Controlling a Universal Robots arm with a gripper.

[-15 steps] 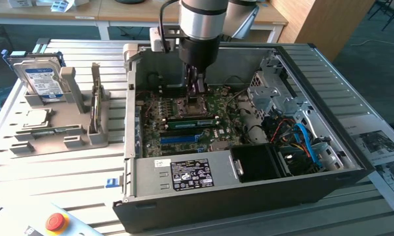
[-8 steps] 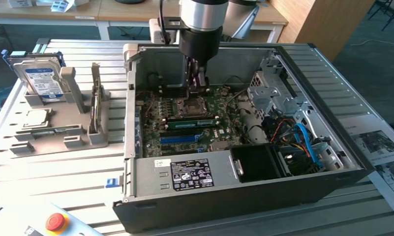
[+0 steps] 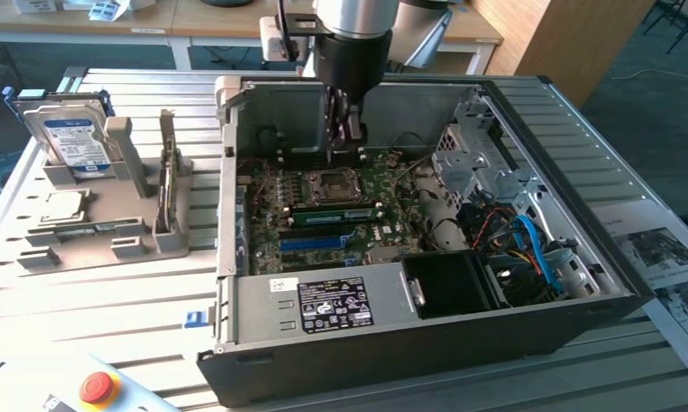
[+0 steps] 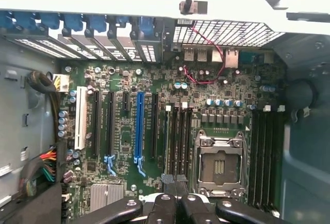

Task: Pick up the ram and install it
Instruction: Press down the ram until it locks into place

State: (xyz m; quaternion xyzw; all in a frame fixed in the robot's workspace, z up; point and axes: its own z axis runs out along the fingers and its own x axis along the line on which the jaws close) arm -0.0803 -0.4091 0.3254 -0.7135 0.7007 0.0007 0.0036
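Observation:
The ram (image 3: 336, 213), a long thin green stick, stands on edge in a slot of the motherboard (image 3: 320, 240), just beside the bare CPU socket (image 3: 326, 183). In the wrist view it shows edge-on as a thin strip (image 4: 168, 141) among the black slots next to the socket (image 4: 219, 164). My gripper (image 3: 346, 142) hangs inside the open computer case (image 3: 435, 343), above the socket and a little behind the ram. Its fingers (image 4: 170, 180) are shut together with nothing between them, and they do not touch the ram.
A grey fixture (image 3: 92, 245) at the exterior view's left holds a hard drive (image 3: 75, 142), a processor chip (image 3: 63, 206) and an upright card (image 3: 168, 167). Cables and a drive cage (image 3: 481, 163) crowd the case's right side. A red stop button (image 3: 97, 388) sits at the front.

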